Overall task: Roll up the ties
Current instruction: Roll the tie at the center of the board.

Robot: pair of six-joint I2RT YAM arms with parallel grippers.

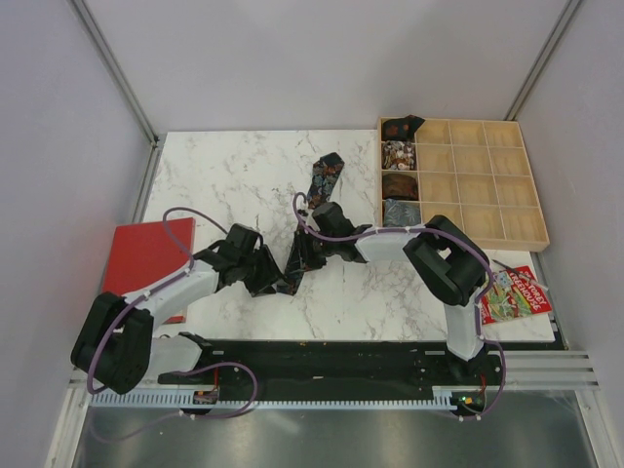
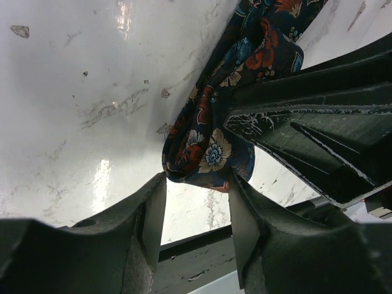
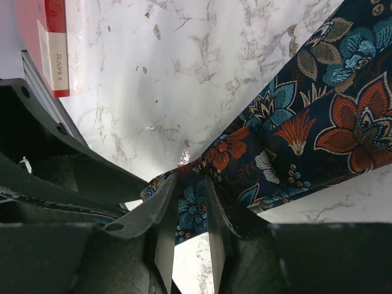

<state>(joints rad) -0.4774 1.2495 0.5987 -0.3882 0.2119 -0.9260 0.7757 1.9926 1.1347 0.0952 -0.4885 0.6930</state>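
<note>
Fabric fills the narrow gap of my right gripper, whose jaws are clamped on a slim stretch of the tie. At about 8 o'clock from it, my left gripper stands with jaws roughly half apart. The tie's folded end rests against the fingertips rather than being squeezed, as far as I can judge. Outward from there the tie, black with red, blue and orange flowers, runs over the marble table from the centre toward 12 o'clock, its far end lying free. I read it as light, limp and somewhat slick. It will likely sag, twist and spring out of a loose roll, so the place to take it is at the fold, across the full width. The other jaws should pin the flat length just behind. At 2 o'clock sits a wooden tray of compartments, with rolled ties in its left column.
</note>
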